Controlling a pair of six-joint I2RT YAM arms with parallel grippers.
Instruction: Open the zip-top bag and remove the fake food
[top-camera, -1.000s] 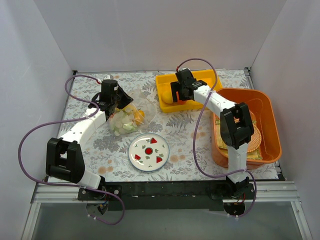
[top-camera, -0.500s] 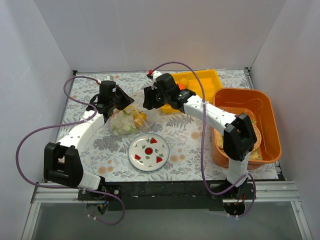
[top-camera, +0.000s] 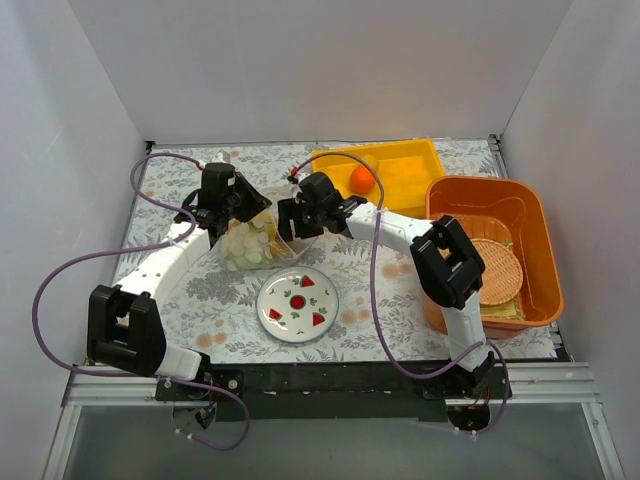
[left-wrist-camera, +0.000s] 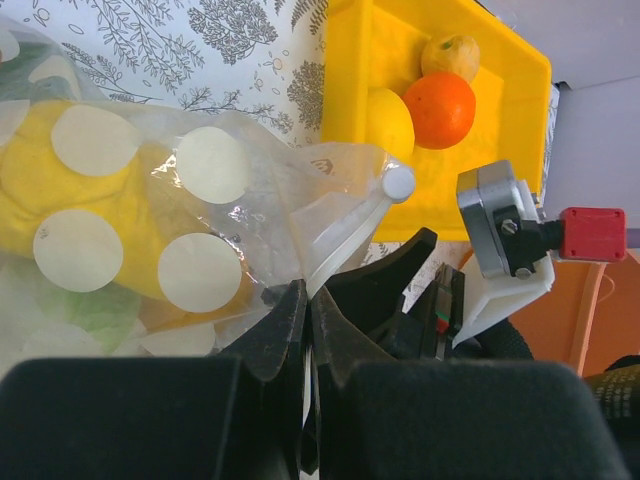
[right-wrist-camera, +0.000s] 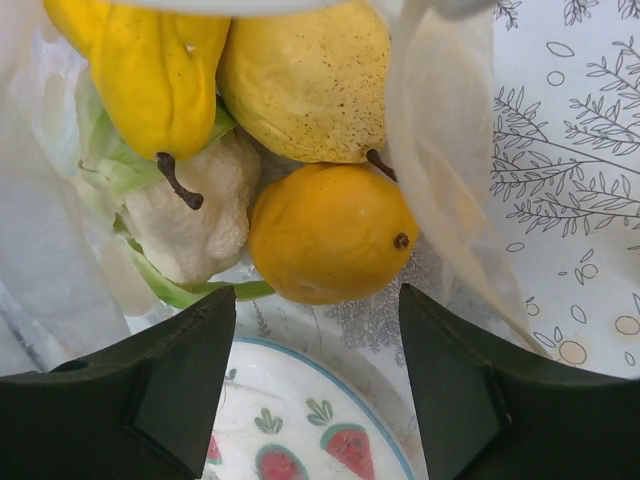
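The zip-top bag (top-camera: 255, 238) lies on the bench (top-camera: 370, 262) left of centre, just behind the white plate (top-camera: 283, 290) and between the two grippers. The left gripper (left-wrist-camera: 308, 300) is fully closed, its fingertips pinching a fold of the clear film close to the bag mouth. A white zip strip runs up from the pinch point to a round white end. The right gripper (right-wrist-camera: 315, 385) is spread wide and holds nothing. Its two fingers face the open bag mouth above the plate rim, with bag film visible on both sides. Whether either finger touches the film cannot be determined. The fake food (right-wrist-camera: 330, 232) is inside the bag. A round orange-yellow fruit lies closest to the right gripper. Behind it are a speckled yellow fruit and a long yellow piece. To the left is a pale lumpy piece with green leaf material. The left wrist view shows yellow pieces and several pale round dots printed on the film. The yellow tray (top-camera: 410, 182) stands behind and to the right of the bag. It contains an orange fruit (top-camera: 362, 179), a lemon (left-wrist-camera: 388, 120) and a third yellowish fruit. The orange bin (top-camera: 480, 195) occupies the right side of the bench and holds a woven disc (top-camera: 495, 268).
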